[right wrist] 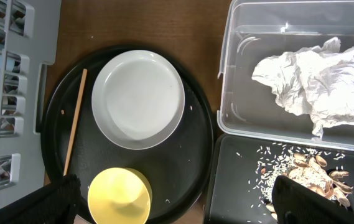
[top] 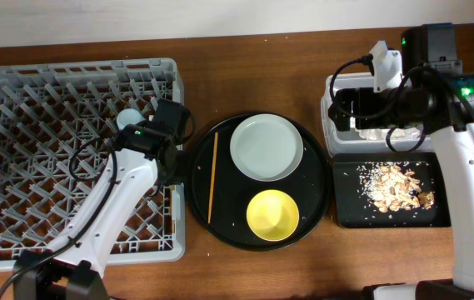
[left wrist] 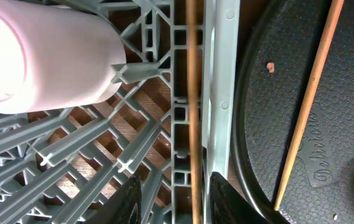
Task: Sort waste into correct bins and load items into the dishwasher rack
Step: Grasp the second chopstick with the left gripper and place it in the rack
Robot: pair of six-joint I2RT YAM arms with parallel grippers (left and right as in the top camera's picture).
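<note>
The left gripper (left wrist: 175, 183) hovers over the rack's (left wrist: 217, 74) right rim with its jaws apart. A chopstick (left wrist: 193, 93) runs between them along that rim, and neither finger appears to press it. I cannot tell whether it rests fully on the grid. In the wrist view a pink cup (left wrist: 40, 56) lies among the pegs at 10 o'clock from the jaws. Overhead, a blue cup (top: 127, 119) stands in the rack at 11 o'clock from the gripper.

At 3 o'clock from the rack sits the round tray (top: 228, 204). It carries the second chopstick (top: 212, 179) near its 9 o'clock edge, the plate (top: 266, 147) at 12 and the bowl (top: 272, 215) at 6. A crumb (left wrist: 270, 65) also lies on it.

The right gripper (right wrist: 177, 186) is spread wide and holds nothing, up over the tub (right wrist: 251, 37). The tissue (right wrist: 316, 78) is in the tub, and the scraps (right wrist: 310, 171) lie in the black bin (right wrist: 239, 168) at its 6 o'clock.

The waste looks sorted apart from stray crumbs, and both cups are loaded. The plate, bowl and second chopstick remain to be loaded.
</note>
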